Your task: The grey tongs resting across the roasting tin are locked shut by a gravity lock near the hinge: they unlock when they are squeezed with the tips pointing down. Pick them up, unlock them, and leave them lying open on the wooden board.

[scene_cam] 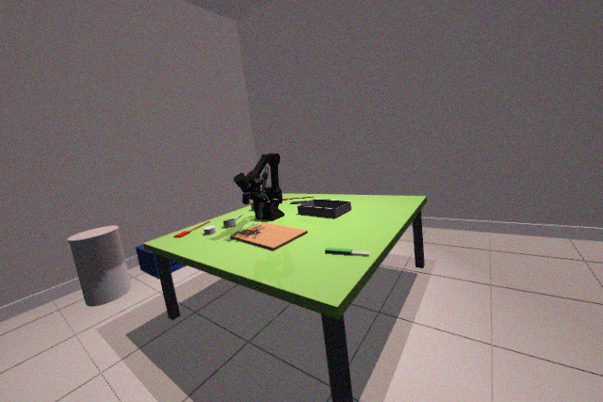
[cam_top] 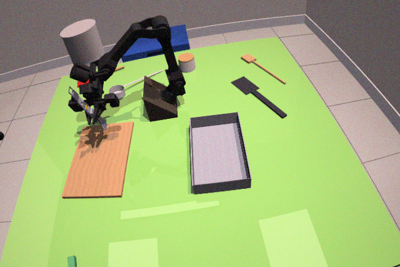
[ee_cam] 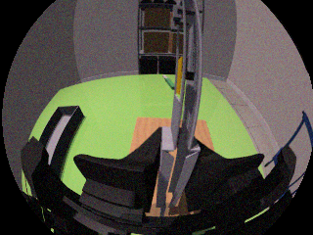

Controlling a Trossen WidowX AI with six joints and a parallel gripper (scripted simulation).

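Note:
My gripper (cam_top: 92, 110) (scene_cam: 250, 191) (ee_cam: 169, 131) is shut on the grey tongs (cam_top: 78, 99) (ee_cam: 187, 72). The tongs hang tilted, with their two arms close together and their lower end just above the far end of the wooden board (cam_top: 97, 167) (scene_cam: 275, 237) (ee_cam: 147, 135). A small yellow mark shows partway along the tongs. The dark roasting tin (cam_top: 220, 187) (scene_cam: 324, 210) (ee_cam: 62, 125) stands empty to the right of the board, apart from it.
The arm's base (cam_top: 160, 104) stands behind the board and tin. A small saucepan (cam_top: 117, 90), a wood-topped pot (cam_top: 186, 62), a black spatula (cam_top: 258, 96) and a wooden spatula (cam_top: 262, 67) lie at the back. A green-handled knife (scene_cam: 346, 251) lies near the front. A grey bin (cam_top: 82, 41) and a blue box (cam_top: 161, 44) stand off the table.

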